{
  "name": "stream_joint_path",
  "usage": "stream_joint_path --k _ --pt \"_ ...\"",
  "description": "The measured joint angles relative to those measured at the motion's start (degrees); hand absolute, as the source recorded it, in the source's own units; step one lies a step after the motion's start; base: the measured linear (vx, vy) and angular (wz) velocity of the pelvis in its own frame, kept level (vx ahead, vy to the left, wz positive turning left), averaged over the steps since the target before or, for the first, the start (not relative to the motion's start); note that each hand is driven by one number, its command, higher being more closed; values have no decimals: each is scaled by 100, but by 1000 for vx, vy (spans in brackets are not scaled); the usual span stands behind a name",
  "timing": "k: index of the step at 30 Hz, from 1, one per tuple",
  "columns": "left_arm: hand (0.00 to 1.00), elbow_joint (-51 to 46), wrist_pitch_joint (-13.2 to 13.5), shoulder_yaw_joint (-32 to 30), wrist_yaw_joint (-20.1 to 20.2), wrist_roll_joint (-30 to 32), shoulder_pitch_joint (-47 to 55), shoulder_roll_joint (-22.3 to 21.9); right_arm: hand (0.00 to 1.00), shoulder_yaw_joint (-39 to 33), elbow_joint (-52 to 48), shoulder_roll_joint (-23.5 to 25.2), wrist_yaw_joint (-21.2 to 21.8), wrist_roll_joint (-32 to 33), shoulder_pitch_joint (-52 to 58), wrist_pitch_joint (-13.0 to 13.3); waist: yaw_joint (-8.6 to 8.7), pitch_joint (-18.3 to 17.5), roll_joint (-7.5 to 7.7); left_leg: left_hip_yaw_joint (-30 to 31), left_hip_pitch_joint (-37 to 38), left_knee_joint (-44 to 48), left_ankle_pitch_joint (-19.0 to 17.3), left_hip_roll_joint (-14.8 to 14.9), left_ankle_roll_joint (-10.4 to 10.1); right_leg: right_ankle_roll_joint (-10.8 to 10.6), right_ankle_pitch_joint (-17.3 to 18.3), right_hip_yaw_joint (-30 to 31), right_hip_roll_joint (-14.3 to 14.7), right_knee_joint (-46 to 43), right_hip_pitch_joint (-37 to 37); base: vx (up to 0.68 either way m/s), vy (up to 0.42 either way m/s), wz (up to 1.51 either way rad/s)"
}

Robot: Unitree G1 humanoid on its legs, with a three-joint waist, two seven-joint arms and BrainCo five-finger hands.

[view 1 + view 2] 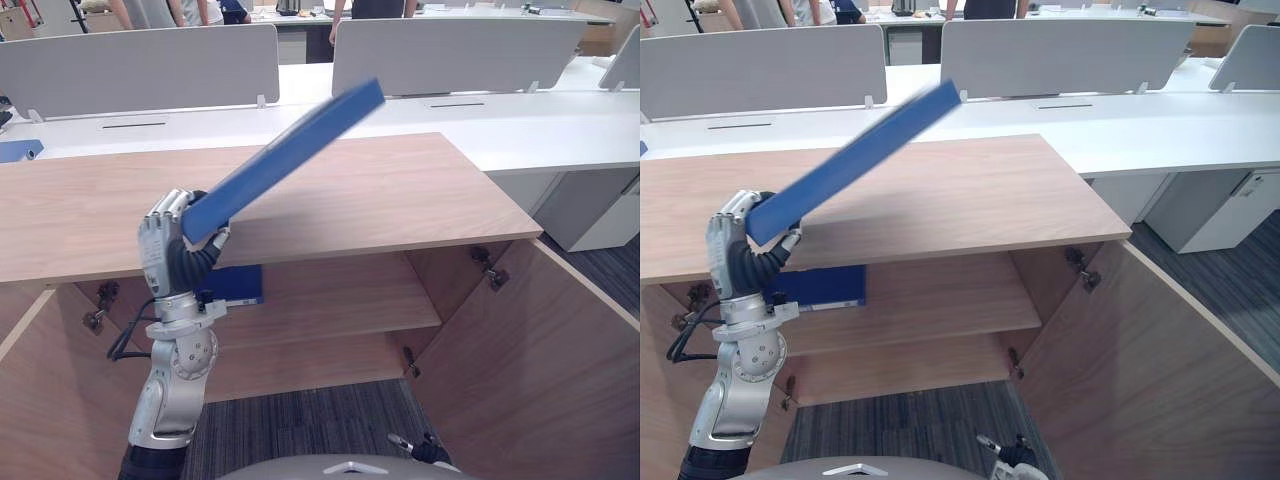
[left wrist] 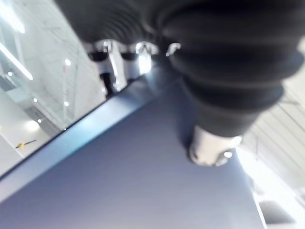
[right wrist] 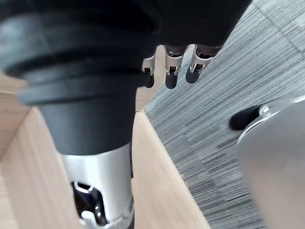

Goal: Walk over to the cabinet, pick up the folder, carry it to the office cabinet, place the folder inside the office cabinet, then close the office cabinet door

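Observation:
My left hand (image 1: 168, 238) is raised in front of the wooden office cabinet (image 1: 300, 195) and is shut on the lower end of a blue folder (image 1: 290, 160). The folder slants up and to the right above the cabinet top. In the left wrist view its flat blue cover (image 2: 128, 181) lies against the hand. The cabinet's doors stand open. The right one (image 1: 540, 350) swings toward me, and the left one (image 1: 40, 400) is at the lower left. My right hand (image 3: 167, 71) hangs low over the carpet beside the right door, fingers relaxed and holding nothing.
A second blue folder (image 1: 235, 283) lies on the cabinet's inner shelf (image 1: 330, 300), behind my left wrist. White desks with grey divider panels (image 1: 140, 65) stand behind the cabinet. Several people stand at the far back. Grey carpet (image 1: 300, 425) covers the floor.

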State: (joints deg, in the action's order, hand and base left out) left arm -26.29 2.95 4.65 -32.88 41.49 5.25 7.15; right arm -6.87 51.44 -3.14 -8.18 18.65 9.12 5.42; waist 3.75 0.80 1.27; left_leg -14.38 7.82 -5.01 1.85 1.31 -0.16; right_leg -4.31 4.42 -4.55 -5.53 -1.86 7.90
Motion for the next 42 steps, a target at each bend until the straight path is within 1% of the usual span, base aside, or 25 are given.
stream_joint_path --k 2,4,9,13,15,16,18,21,22,31,32,34,38,40,42 --pt "100 -234 56 5 -107 -213 82 -144 0 37 -353 113 -15 132 53 91 -3 0 -2 -8 10 0 5 -2 7 0 0 11 0 -27 -5 0 0 0" --pt "100 -451 117 43 -197 -375 130 -174 0 135 -717 214 -60 165 125 202 -9 1 -4 -13 14 -1 10 -3 15 -1 0 21 -2 -45 -16 -35 0 -1" --pt "100 -786 287 147 -381 -580 130 -306 0 229 -1582 340 -73 288 233 369 -14 -4 -19 -46 -29 -1 24 -15 37 -17 -8 69 -14 -54 -109 -33 6 -3" --pt "100 -1013 397 342 -636 -878 135 -438 0 242 -2613 496 -126 497 435 635 -7 -4 -17 -71 -94 1 42 -21 61 -33 -34 93 -19 -54 -185 1 3 -2" --pt "100 -1124 422 415 -689 -955 165 -498 0 309 -3032 540 -207 613 497 742 3 -4 -18 -92 -93 1 42 -21 61 -39 -53 110 -18 -48 -194 7 5 -5" --pt "100 -1141 454 449 -705 -989 178 -527 0 355 -3193 542 -241 636 525 770 2 -4 -18 -104 -90 1 42 -21 61 -39 -56 118 -18 -46 -195 5 7 -8" --pt "100 -1141 561 606 -813 -1154 273 -600 0 467 -3862 564 -251 697 621 912 5 -4 -19 -133 -81 2 40 -21 61 -42 -60 154 -18 -44 -204 3 7 -7" --pt "100 -1141 635 771 -816 -1413 407 -603 0 525 -4553 639 -256 733 652 1097 15 -1 -15 -157 -78 2 35 -22 57 -48 -67 185 -18 -40 -215 -5 5 -5" --pt "100 -1141 668 832 -811 -1548 476 -606 0 572 -4889 640 -259 813 660 1207 18 1 -14 -167 -74 2 32 -23 55 -52 -71 197 -18 -37 -217 -3 3 -4" --pt "100 -1141 788 945 -757 -1893 575 -609 0 652 -6523 642 -257 848 755 1623 29 22 -25 -218 -79 29 0 -25 15 -61 -84 252 -18 -29 -253 0 2 -2" --pt "100 -1141 800 955 -755 -1894 576 -610 0 671 -6633 641 -257 848 755 1633 29 22 -25 -228 -83 35 1 -25 17 -61 -88 263 -17 -29 -263 15 6 -9" --pt "100 -1141 846 975 -644 -1950 576 -612 0 778 -6941 636 -254 845 729 1764 28 28 -25 -268 -85 37 7 -27 28 -65 -114 311 -17 -16 -280 10 6 -10" --pt "100 -1129 891 1112 -488 -2127 575 -612 0 1015 -7218 624 -213 882 559 1868 40 37 -13 -278 -84 36 -1 -35 39 -73 -125 342 -21 -4 -288 -2 2 -4" --pt "100 -1123 949 1174 -389 -2228 574 -611 0 1130 -7301 619 -140 1026 441 1895 35 38 -13 -278 -83 36 -1 -40 40 -76 -127 342 -27 -5 -288 0 0 0" --pt "100 -1119 1027 1288 -281 -2343 569 -613 0 1246 -7300 603 43 1248 235 1957 21 38 -13 -277 -82 36 1 -47 42 -83 -130 342 -33 -6 -286 0 0 0"
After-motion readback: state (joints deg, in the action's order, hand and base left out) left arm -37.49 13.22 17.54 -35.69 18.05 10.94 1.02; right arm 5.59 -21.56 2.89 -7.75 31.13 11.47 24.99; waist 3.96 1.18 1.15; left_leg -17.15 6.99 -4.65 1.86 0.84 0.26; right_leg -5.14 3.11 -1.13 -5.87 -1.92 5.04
